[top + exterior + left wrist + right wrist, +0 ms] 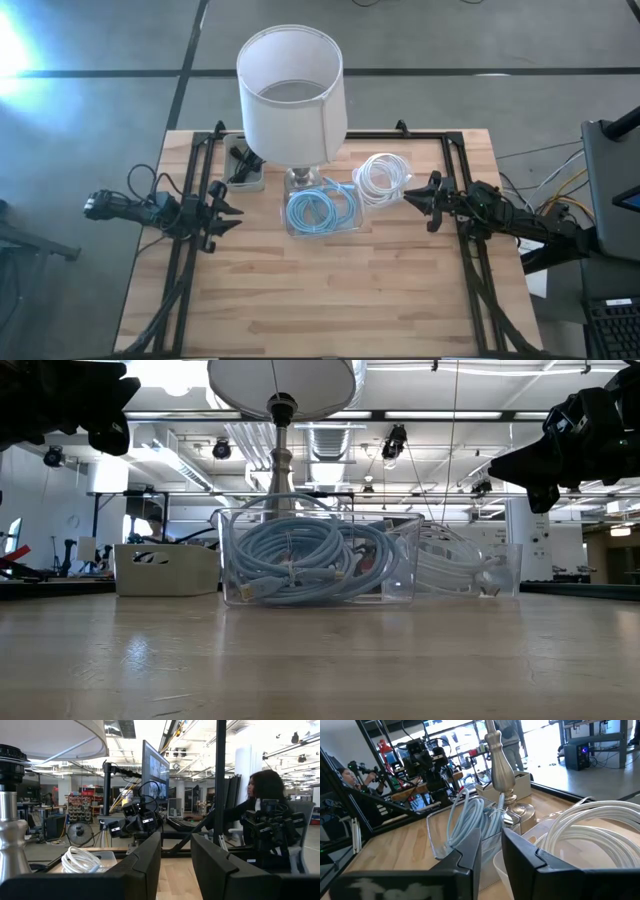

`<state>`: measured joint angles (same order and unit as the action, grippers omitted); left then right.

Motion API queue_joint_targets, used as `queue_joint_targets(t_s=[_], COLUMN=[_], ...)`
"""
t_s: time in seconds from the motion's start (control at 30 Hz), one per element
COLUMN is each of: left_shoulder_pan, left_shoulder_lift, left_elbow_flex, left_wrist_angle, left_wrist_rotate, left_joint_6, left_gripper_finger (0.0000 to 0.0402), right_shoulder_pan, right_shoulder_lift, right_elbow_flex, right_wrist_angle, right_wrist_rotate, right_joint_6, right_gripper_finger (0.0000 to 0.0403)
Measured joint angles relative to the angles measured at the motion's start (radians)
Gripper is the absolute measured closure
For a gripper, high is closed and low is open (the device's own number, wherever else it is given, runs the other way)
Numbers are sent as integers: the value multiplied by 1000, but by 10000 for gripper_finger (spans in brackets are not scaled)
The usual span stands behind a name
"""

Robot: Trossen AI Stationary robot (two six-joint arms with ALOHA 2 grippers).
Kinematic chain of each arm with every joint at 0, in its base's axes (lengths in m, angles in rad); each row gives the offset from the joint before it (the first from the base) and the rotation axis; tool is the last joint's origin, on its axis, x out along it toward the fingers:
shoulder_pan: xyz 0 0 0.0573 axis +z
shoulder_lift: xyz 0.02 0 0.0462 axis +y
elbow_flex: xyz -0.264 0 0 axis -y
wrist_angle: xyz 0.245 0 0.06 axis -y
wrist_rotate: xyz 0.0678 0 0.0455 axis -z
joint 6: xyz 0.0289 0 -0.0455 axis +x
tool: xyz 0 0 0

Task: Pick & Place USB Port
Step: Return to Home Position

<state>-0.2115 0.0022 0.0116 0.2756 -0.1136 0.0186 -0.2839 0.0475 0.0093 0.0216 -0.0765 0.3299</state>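
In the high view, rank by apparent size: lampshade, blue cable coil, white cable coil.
1. lampshade, though nearest the camera
2. blue cable coil
3. white cable coil, slightly smaller

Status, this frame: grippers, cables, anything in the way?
Left gripper and right gripper open, empty, apart at table sides. Blue cables in middle bin, white cables in right bin. Nothing blocking; lamp stands behind bins.
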Motion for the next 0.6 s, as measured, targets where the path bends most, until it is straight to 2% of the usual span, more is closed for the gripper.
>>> queue_joint_targets(t_s=[0.4, 0.6], left_shoulder_pan=[-1, -1], left_shoulder_lift=[0, 0], left_elbow_flex=[0, 0], left_wrist_angle=[0, 0], left_wrist_rotate=[0, 0], left_joint_6=[0, 0], left_gripper_finger=[291, 291], right_shoulder_pan=[0, 0], right_shoulder_lift=[0, 0], right_elbow_flex=[0, 0], right_wrist_angle=[0, 0], right_wrist_rotate=[0, 0], right_joint_6=[0, 0], right_gripper_finger=[314, 318])
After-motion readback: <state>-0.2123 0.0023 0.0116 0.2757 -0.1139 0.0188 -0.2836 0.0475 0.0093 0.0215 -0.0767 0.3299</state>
